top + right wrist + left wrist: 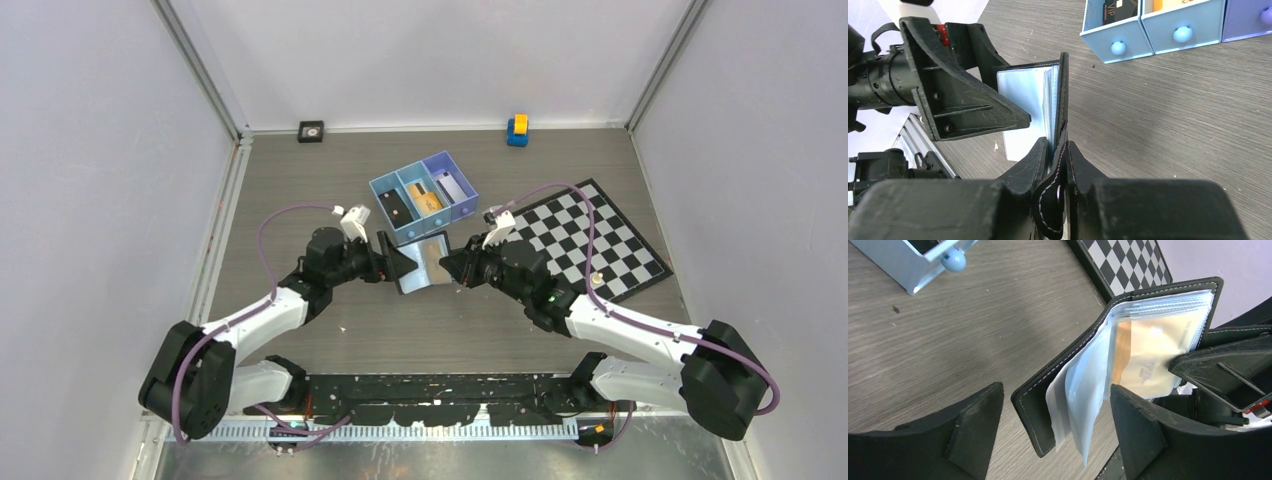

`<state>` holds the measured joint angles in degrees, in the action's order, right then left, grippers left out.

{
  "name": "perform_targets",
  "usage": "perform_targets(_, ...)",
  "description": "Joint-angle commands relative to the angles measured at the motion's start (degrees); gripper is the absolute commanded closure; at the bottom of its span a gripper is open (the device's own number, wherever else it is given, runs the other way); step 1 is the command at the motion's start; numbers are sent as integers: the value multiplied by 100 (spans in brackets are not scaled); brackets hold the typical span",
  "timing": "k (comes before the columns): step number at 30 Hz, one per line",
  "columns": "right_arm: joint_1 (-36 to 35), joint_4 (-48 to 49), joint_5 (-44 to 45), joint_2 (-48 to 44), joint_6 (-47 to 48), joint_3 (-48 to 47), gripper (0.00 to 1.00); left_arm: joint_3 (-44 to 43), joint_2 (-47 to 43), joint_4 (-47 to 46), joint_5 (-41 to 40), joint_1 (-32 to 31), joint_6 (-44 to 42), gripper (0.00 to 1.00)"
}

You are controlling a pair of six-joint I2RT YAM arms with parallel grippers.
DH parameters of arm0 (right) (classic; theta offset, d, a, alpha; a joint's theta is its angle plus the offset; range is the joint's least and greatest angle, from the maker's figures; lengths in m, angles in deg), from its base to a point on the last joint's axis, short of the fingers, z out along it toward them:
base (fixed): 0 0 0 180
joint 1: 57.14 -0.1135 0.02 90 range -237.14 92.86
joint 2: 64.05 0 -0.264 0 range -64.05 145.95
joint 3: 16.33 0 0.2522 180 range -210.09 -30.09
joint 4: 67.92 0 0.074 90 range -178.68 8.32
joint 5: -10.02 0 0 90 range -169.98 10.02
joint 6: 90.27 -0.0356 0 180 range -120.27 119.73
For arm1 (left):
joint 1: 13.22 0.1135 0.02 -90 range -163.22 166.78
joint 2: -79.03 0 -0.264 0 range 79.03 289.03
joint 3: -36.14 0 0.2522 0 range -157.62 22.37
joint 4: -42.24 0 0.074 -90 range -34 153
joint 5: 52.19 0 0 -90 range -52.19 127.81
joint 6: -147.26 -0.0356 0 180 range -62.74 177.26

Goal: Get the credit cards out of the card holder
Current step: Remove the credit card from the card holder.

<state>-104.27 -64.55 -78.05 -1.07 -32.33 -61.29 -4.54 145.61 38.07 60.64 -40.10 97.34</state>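
Top view: the card holder [428, 262] is open between the two arms, just in front of the blue tray [381, 207], pale inside showing. The left gripper [392, 262] is at its left edge and the right gripper [452, 268] at its right edge. Jaw gaps are unreadable from up here, and I can't tell if the holder touches the table [300, 180]. This view looks down into the tray and shows the credit cards [428, 200]: a dark one in the left compartment, an orange one in the middle, a pale one on the right. It also shows the chequered board [600, 240] lying partly under the right arm. Right wrist view: the right fingers [1083, 165] are pinched tight on the stitched black cover with almost no gap, a firm hold. The holder stands upright with its sleeves fanned to the left. One left finger sits close in front of the pale pages, contact unclear. The tray fronts with round knobs are at the top, near but apart from the holder. Left wrist view: the left fingers [975, 430] are spread wide and grip nothing. The free cover and the loose clear sleeves [1083, 395] hang in the gap between them. Here you can see an orange-cream card [1158, 350] sitting inside a sleeve, with a right finger against the holder at that card's right side.
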Motion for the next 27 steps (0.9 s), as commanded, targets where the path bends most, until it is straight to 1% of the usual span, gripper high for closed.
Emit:
perform_targets(1,10,609,-114,-229,-98,7,100,-205,237,-575,525,51,109,25)
perform_targets(3,22,608,-114,-239,-108,17,100,-112,228,-927,687,89,199,33)
perform_targets(7,33,621,-110,-192,-120,11,99,45,8,-1231,780,95,264,41)
perform_targets(9,38,616,-114,-136,-134,-14,100,70,-7,-1387,918,90,296,42)
perform_targets(11,38,636,-114,-84,-159,-18,99,92,77,-1654,1121,94,390,40)
perform_targets(12,42,661,-307,-62,-168,-22,99,84,141,-1786,1233,95,445,40)
perform_targets(14,40,678,-389,-6,-186,-43,100,65,290,-2022,1386,95,547,45)
perform_targets(20,49,634,-283,2,-188,-53,100,12,446,-2094,1478,95,607,68)
perform_targets(23,51,581,-211,1,-187,-58,100,-3,429,-2058,1479,95,592,82)
perform_targets(26,46,485,41,21,-179,-93,100,-30,373,-1919,1437,95,544,92)
perform_targets(27,46,471,64,36,-174,-101,100,-45,351,-1848,1402,95,524,94)
